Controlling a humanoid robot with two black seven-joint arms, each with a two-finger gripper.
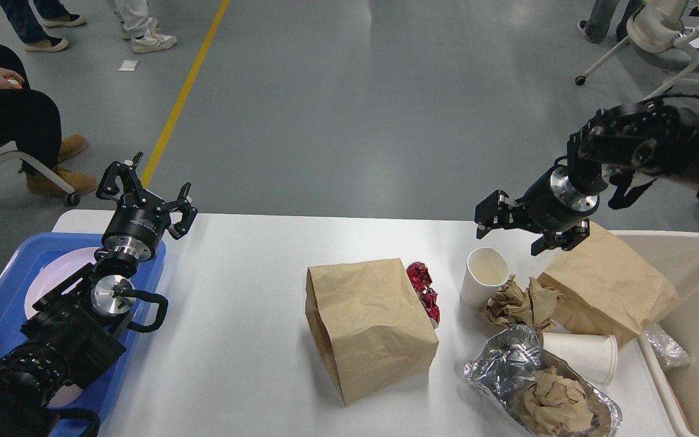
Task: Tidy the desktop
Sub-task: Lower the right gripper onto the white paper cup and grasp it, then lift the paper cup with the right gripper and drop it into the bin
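Altogether two paper bags [371,325], two cups [484,274] on desktop [240,315].

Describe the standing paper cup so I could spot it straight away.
On the white desktop, look right of the big brown paper bag in the middle. The upright cup stands just below the right gripper, beside crumpled brown paper. Unlike the other white cup, which lies on its side, it stands with its mouth open upward.
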